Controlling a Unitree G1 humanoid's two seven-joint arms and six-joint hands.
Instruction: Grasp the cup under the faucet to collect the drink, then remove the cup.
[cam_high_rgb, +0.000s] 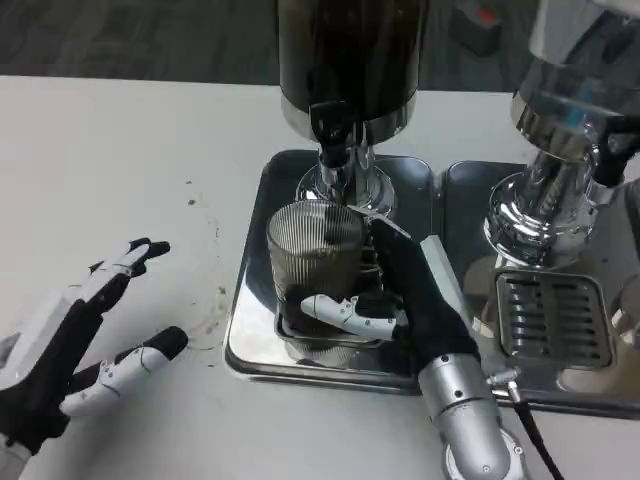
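Left hand (75, 345) lies low on the white table (120, 150), holding nothing, fingers spread | ribbed clear cup (313, 255) stands on shiny steel tray (250, 300) under black faucet (333, 125) | right hand (395, 300) wraps the cup, liquid level unclear | chrome dispenser (545, 200) beside slotted grille (550, 315)

Top of the dark drink dispenser (352, 50) cut off by the upper edge. Second dispenser (560, 150) and its tray (560, 395) clipped at right. Lower right side of the cup (315, 270) hidden behind the right robot hand (400, 300). Wrist of the left robot hand (75, 350) cropped at bottom left.
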